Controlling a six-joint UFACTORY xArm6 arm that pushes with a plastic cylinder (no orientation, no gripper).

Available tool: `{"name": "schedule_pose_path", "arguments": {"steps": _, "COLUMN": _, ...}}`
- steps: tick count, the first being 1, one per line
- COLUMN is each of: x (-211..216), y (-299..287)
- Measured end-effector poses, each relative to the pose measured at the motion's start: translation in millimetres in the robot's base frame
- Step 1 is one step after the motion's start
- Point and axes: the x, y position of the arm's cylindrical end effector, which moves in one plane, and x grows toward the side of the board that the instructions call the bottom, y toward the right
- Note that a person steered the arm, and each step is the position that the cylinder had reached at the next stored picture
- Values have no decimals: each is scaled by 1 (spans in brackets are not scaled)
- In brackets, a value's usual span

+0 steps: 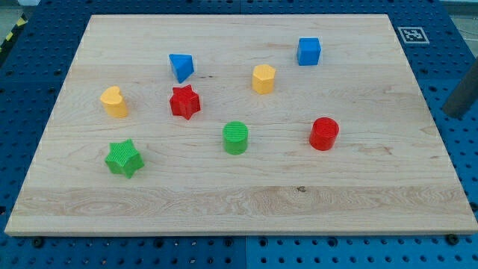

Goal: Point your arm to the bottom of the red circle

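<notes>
Green circle (235,138): near centre, left of target; keep clear.
Red circle (324,134): right of centre, bare board below it.
My tip: visible; contact cannot tell; a dark blurred shape (459,96) at right edge.
Approach: judged best from the bottom, stopping just short.

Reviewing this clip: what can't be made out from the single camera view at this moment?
- My arm: a dark blurred shape at the view's right edge is cut off, so its upper part does not show.
- The round red block: its underside and far side are hidden by its own body.
- The square printed marker at the view's top right: too small to read.
</notes>
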Motion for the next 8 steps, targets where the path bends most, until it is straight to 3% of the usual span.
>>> {"name": "schedule_pose_path", "arguments": {"steps": 2, "x": 29, "y": -13}}
{"name": "schedule_pose_path", "arguments": {"steps": 4, "x": 73, "y": -61}}
{"name": "schedule_pose_path", "arguments": {"steps": 5, "x": 73, "y": -62}}
{"name": "schedule_pose_path", "arguments": {"steps": 8, "x": 97, "y": -142}}
